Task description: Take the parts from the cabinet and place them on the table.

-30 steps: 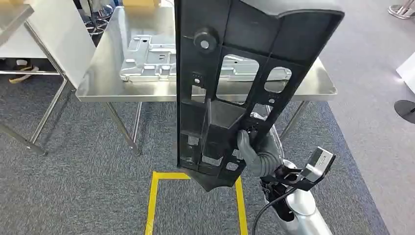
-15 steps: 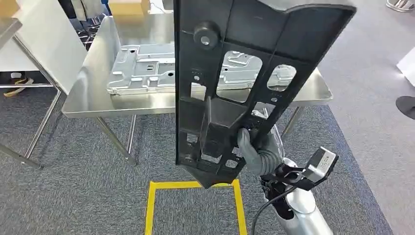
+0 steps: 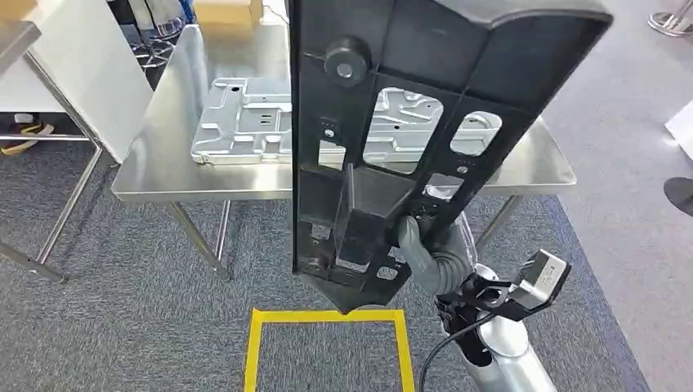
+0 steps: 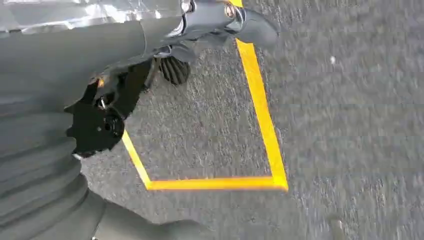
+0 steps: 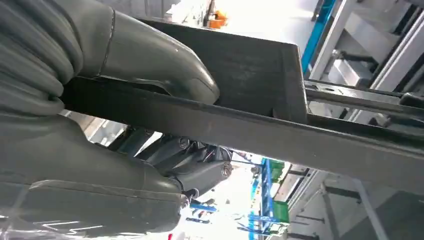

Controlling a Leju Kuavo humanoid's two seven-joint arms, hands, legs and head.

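Observation:
A large black plastic panel (image 3: 384, 122) with cut-outs stands upright close in front of me in the head view. My right hand (image 3: 429, 253) grips it near its lower edge, and in the right wrist view the thumb and fingers (image 5: 150, 60) clamp a rib of the panel (image 5: 260, 127). Beyond it stands a steel table (image 3: 155, 180) with a silver stamped metal plate (image 3: 245, 122) lying flat on it. My left hand (image 4: 100, 125) hangs over the carpet with nothing in it, its thumb held away from the dark fingers.
A yellow taped square (image 3: 327, 315) marks the grey carpet just in front of the table. A white slanted panel on metal legs (image 3: 82, 65) stands at the left. A cardboard box (image 3: 227, 10) sits at the table's far end.
The whole view has shifted: the table and plate sit a little further right and lower, and the yellow square has slid down the picture. The panel stays in my right hand.

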